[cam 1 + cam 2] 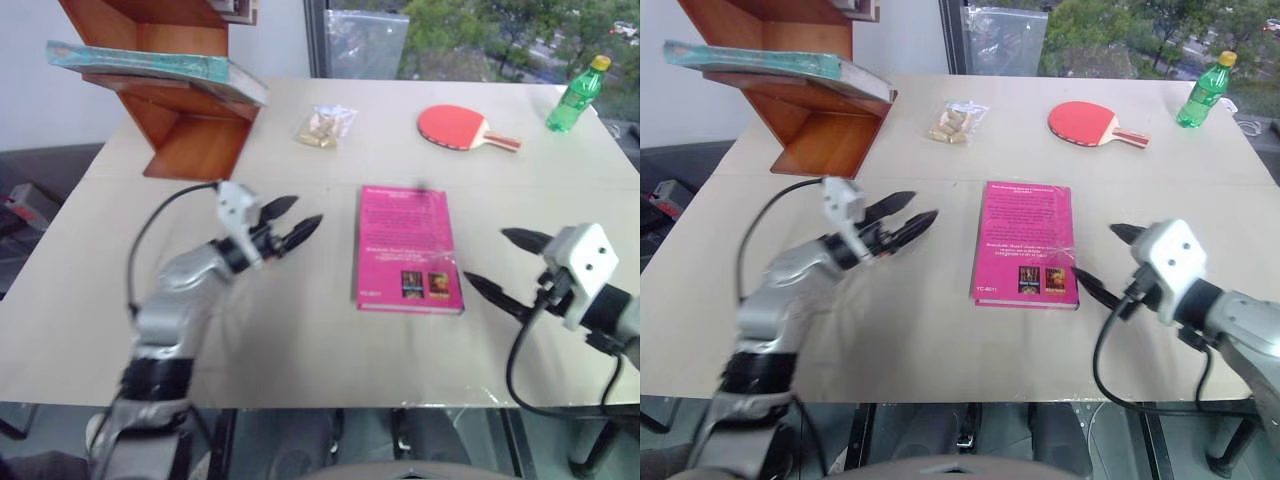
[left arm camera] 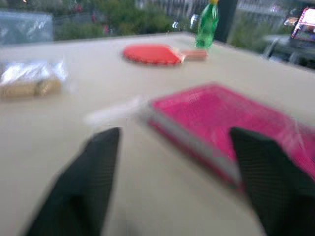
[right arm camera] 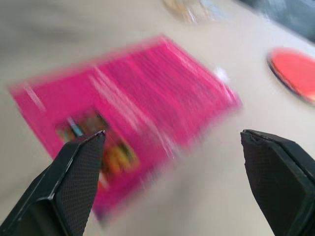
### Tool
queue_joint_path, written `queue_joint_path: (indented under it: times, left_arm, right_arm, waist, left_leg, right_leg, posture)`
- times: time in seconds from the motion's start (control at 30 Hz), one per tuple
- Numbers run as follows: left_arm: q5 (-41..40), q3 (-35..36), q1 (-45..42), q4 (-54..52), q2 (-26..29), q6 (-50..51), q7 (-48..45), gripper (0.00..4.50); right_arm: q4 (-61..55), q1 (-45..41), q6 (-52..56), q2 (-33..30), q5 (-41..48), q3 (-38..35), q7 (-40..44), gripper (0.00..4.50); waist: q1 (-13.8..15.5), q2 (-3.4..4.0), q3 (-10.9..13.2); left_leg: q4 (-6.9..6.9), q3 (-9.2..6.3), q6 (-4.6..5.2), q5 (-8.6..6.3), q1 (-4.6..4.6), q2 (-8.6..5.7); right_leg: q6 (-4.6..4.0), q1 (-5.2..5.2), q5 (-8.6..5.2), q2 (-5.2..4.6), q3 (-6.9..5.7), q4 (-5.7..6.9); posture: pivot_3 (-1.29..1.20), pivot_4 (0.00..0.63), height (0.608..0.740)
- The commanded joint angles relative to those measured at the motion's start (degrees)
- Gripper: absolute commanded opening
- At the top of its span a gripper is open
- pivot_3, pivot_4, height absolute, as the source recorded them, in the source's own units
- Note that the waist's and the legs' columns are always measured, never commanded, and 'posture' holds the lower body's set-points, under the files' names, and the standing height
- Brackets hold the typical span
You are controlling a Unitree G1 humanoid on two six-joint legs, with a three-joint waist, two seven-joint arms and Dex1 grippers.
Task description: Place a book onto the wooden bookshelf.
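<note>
Nearest the robot, the right gripper (image 1: 500,262) hangs low over the pale table (image 1: 300,330) with its two black fingers spread wide and nothing between them; it sits just beside the long edge of the flat magenta-pink paperback (image 1: 408,248), apart from it. The left gripper (image 1: 290,222) hovers on the other side of that pink book, pointing towards it; in the head views its fingers look only slightly parted, but its own wrist view shows them standing wide with bare table between, so it holds nothing.

Further back lie a small clear packet of tan snacks (image 1: 324,126), a red table-tennis paddle with a wooden handle (image 1: 462,128) and a green plastic bottle with a yellow cap (image 1: 577,94).

Farthest, at the table's back left corner, stands the reddish-brown polished wooden zigzag bookshelf (image 1: 175,110). The large thin teal-green paperback (image 1: 150,66) already lies flat on one of its boards, both ends overhanging.

Judging by its look, this book is light and thin, likely to flex if held by one corner, and its glossy cover may slip between smooth fingers. A pinch across the overhanging end nearest the table centre, close to the spine, seems the surest hold.

The shelf's upper boards are cut off by the frame, the book's paler panel cannot be made out, and both wrist views are smeared.
</note>
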Motion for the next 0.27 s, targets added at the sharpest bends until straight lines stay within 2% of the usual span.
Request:
queue_joint_path:
  times: [0.03, 0.13, 0.27]
  left_arm:
    - [-2.5, 7.3, 8.5, -7.4, 6.5, 2.5, -4.7, 4.45]
    - [-2.8, 12.2, 14.9, -7.9, 10.9, 3.3, -7.7, 4.45]
    - [-2.2, 14.5, 17.3, -6.7, 12.8, 1.8, -10.5, 4.45]
  right_arm:
    - [-1.7, 6.1, -2.7, -0.7, -1.5, -9.2, 5.7, 4.5]
    - [-0.3, 9.9, -3.9, -0.9, -2.5, -12.3, 9.1, 4.5]
    - [1.2, 9.9, -4.5, -0.9, -2.9, -11.9, 10.7, 4.5]
  waist:
    - [0.1, 0.05, 0.0]
    - [0.2, 0.13, -0.1]
    - [0.4, 0.14, -0.1]
  left_leg:
    - [0.0, 0.0, 0.01, -0.01, 0.04, 0.0]
    - [-0.03, 0.0, 0.07, -0.06, 0.11, 0.02]
    - [-0.02, 0.0, 0.27, -0.18, 0.12, 0.08]
  right_leg:
    - [0.0, 0.06, 0.0, -0.01, 0.0, -0.04]
    - [0.0, 0.13, 0.0, -0.02, -0.01, -0.14]
    - [-0.09, 0.18, 0.06, -0.02, -0.06, -0.25]
  posture:
    - [0.0, 0.15, 0.74]
    - [0.0, 0.15, 0.74]
    - [0.0, 0.15, 0.74]
